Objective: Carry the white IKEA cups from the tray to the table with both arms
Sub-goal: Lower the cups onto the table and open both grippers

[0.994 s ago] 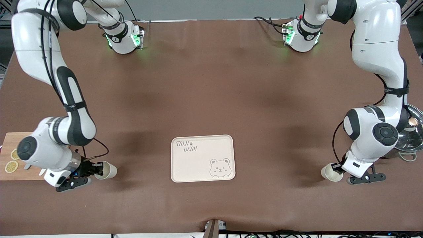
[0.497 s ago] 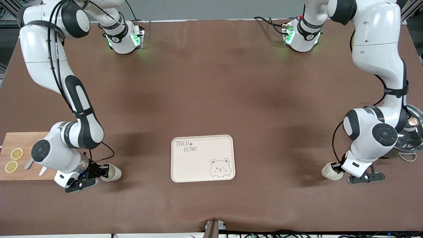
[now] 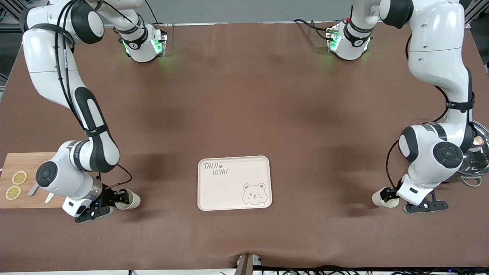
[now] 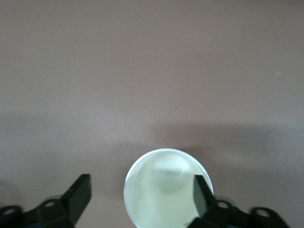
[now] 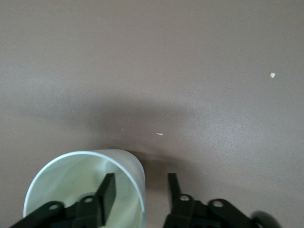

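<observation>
Two white IKEA cups stand on the brown table, one on each side of the bear-printed tray (image 3: 214, 191). One cup (image 3: 131, 200) is toward the right arm's end. My right gripper (image 3: 119, 198) is open at it. In the right wrist view, one finger (image 5: 107, 190) is inside this cup (image 5: 71, 185) and the other (image 5: 173, 190) is outside its wall. The other cup (image 3: 381, 199) is toward the left arm's end. My left gripper (image 3: 390, 194) is open at it. In the left wrist view, one finger (image 4: 203, 190) is at this cup's (image 4: 161, 190) rim and the other (image 4: 78, 194) is well clear.
A wooden board (image 3: 26, 191) with two lemon slices (image 3: 16, 185) lies at the right arm's end of the table. A glass pot lid (image 3: 475, 152) lies at the left arm's end, partly hidden by the left arm. Brown cloth covers the table.
The right arm has carried its cup a little toward the tray and lowered it. The left arm has shifted slightly; its cup stays almost where it was.
</observation>
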`<state>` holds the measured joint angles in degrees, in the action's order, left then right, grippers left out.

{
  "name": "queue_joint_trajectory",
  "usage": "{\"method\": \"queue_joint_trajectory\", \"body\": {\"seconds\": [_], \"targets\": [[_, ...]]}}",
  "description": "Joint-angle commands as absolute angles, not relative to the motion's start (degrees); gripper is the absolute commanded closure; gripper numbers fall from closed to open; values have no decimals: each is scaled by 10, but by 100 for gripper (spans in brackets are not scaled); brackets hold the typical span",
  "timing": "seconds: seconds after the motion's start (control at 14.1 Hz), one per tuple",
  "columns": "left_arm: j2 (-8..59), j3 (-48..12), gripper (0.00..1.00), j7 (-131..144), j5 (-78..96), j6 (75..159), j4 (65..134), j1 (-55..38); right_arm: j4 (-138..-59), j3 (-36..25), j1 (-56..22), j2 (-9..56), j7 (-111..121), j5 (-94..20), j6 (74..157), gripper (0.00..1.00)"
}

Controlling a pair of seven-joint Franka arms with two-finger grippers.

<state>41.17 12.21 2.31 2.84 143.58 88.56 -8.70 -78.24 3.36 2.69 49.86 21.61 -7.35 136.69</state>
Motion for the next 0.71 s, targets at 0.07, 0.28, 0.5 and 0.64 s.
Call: {"method": "queue_joint_trajectory", "body": {"seconds": [0.07, 0.28, 0.5, 0.64], "targets": [[365, 120, 0, 9, 40, 1402, 889, -88, -768, 41, 33, 490, 218, -82, 1345, 0], [315, 120, 0, 9, 43, 1322, 882, -92, -719, 40, 34, 489, 218, -81, 1271, 0], [271, 105, 0, 9, 44, 1243, 871, -91, -692, 40, 33, 482, 214, -78, 1204, 0], [252, 99, 0, 10, 50, 1172, 844, -91, -679, 39, 33, 465, 193, -77, 1148, 0]]}}
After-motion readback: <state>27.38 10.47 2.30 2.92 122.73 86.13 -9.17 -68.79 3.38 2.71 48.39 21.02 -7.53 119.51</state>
